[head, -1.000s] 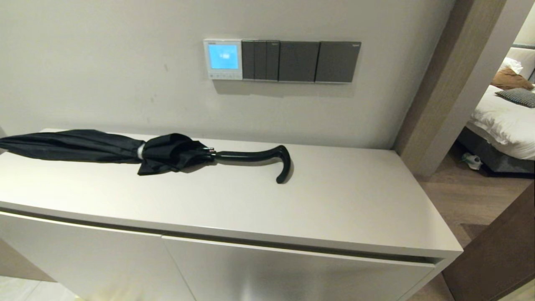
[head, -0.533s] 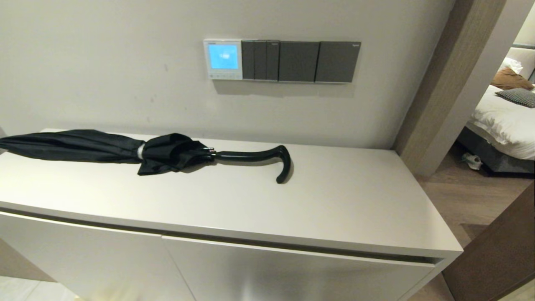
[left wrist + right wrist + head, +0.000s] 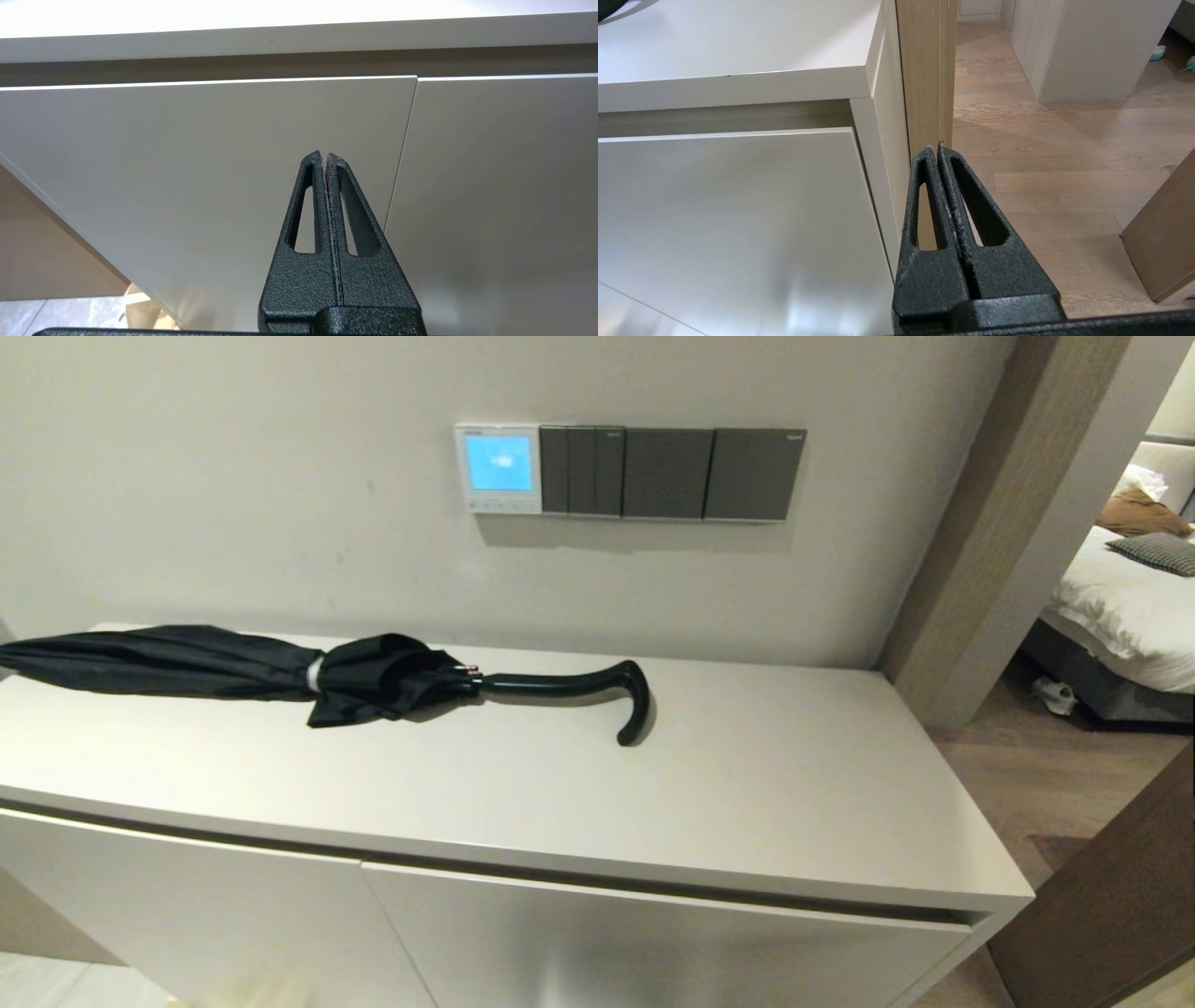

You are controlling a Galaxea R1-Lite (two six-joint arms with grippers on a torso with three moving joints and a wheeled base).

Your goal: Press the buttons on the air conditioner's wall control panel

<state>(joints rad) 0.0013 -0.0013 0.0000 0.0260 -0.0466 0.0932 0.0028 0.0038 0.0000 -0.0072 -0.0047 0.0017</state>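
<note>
The air conditioner's wall control panel (image 3: 498, 468) is a small white-framed square on the wall above the cabinet, its screen glowing light blue. The buttons (image 3: 498, 506) are a row of tiny pale keys under the screen. Neither arm shows in the head view. My left gripper (image 3: 325, 154) is shut and empty, low in front of the cabinet doors. My right gripper (image 3: 935, 147) is shut and empty, low by the cabinet's right front corner.
Dark grey switch plates (image 3: 667, 473) sit right of the panel. A folded black umbrella (image 3: 308, 677) with a hooked handle lies on the white cabinet top (image 3: 747, 784). A wooden door frame (image 3: 990, 523) stands at the right, with a bedroom beyond.
</note>
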